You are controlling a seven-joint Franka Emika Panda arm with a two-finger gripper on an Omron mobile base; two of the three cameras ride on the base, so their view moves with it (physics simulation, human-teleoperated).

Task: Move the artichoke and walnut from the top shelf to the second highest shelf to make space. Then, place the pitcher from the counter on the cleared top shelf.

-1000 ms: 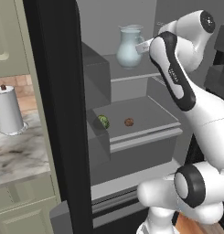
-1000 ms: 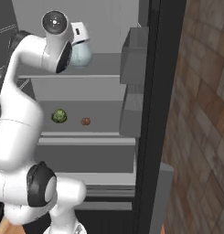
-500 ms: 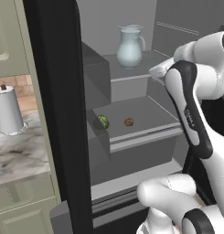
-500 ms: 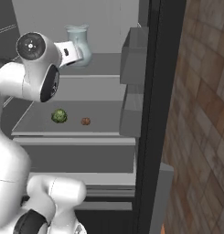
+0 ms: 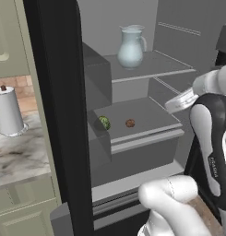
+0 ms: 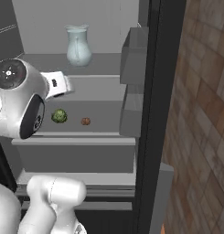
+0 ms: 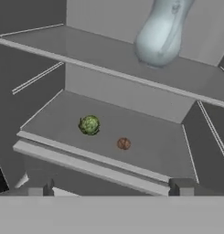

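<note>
The pale blue pitcher [image 5: 131, 46] [image 6: 78, 45] [image 7: 161, 32] stands upright on the top shelf [image 5: 165, 64] [image 6: 45, 61] [image 7: 86, 55]. One level down, the green artichoke [image 5: 104, 122] [image 6: 59, 116] [image 7: 89, 124] and the small brown walnut [image 5: 130, 123] [image 6: 86, 121] [image 7: 124, 143] lie side by side on the second highest shelf [image 5: 146, 133] [image 6: 72, 141] [image 7: 86, 162]. My gripper [image 5: 172, 105] [image 6: 67, 87] [image 7: 111, 187] hovers in front of the fridge at about that shelf's height, clear of everything. It is open, with nothing between its fingertips.
The dark open fridge door [image 5: 54, 115] stands on the left, with the marbled counter [image 5: 17, 152] and a paper-towel roll [image 5: 8, 110] beyond it. Grey door bins [image 6: 134, 50] and a brick wall [image 6: 200, 114] close off the right side.
My arm has drawn back and down from the pitcher on the top shelf. The pitcher stays standing there. The jaws have stayed open.
</note>
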